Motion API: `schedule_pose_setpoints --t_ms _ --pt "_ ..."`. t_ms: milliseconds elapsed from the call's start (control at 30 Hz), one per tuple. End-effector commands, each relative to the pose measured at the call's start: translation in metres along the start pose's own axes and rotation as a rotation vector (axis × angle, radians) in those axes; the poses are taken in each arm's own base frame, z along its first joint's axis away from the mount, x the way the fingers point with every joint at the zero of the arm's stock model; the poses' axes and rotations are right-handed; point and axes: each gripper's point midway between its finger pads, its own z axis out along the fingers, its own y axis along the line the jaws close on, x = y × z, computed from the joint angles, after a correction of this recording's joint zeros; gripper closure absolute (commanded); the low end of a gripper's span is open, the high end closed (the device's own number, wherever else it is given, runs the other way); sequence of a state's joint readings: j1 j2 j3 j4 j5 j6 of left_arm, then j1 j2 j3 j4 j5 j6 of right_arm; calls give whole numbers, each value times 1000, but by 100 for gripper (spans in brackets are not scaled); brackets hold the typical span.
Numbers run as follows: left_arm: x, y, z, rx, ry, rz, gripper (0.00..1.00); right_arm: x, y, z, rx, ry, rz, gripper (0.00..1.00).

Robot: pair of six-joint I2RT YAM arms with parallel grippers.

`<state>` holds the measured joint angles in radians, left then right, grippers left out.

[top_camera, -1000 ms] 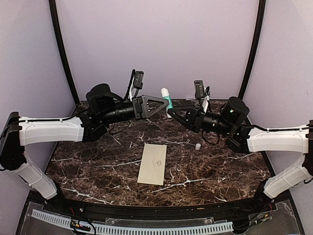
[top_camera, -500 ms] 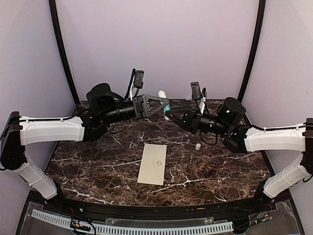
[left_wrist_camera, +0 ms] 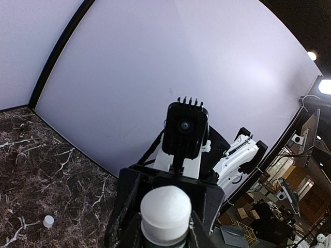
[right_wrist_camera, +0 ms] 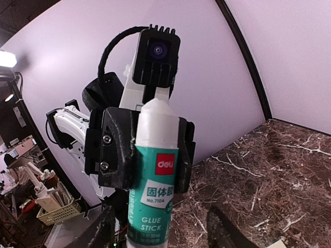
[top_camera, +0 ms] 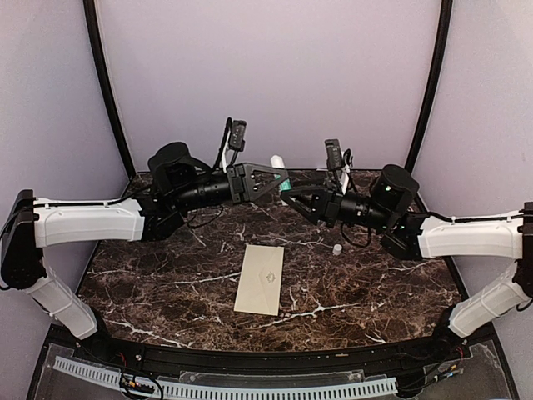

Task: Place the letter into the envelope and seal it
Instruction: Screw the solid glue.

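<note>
The left gripper (top_camera: 281, 178) is seen clamped on the glue stick (right_wrist_camera: 152, 191), the right gripper (top_camera: 291, 197) spread apart just beside it. The envelope (top_camera: 260, 279) is laid flat on the table (top_camera: 166, 275), well below both; it is judged light and limp, best pinched at an edge

Both arms are reaching inward, meeting at the frame's upper centre. The left gripper (top_camera: 281, 178) is clamping the glue stick (right_wrist_camera: 154, 170); the right gripper (top_camera: 289, 197) is holding its jaws spread just below.
</note>
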<state>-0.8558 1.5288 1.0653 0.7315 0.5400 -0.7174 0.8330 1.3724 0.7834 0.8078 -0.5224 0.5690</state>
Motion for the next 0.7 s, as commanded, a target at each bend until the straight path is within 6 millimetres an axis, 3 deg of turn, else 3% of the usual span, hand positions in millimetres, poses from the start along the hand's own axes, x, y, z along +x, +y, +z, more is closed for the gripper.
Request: schedule_pose_setpoints --t_ms 0,133,233,500,667 --pt "-13 -23 0 65 -10 44 96 -12 13 -7 -11 -22 -65 34" --pt "-12 -30 -3 83 5 80 96 -8 22 -9 -59 22 -72 29" --pt "-12 -35 -5 95 18 106 96 -1 33 -6 -129 90 -70 32" --pt "-12 -50 -9 157 27 139 96 8 46 -3 -226 159 -33 48" --pt "-12 -55 -11 175 28 148 96 14 43 -1 -228 176 -12 58"
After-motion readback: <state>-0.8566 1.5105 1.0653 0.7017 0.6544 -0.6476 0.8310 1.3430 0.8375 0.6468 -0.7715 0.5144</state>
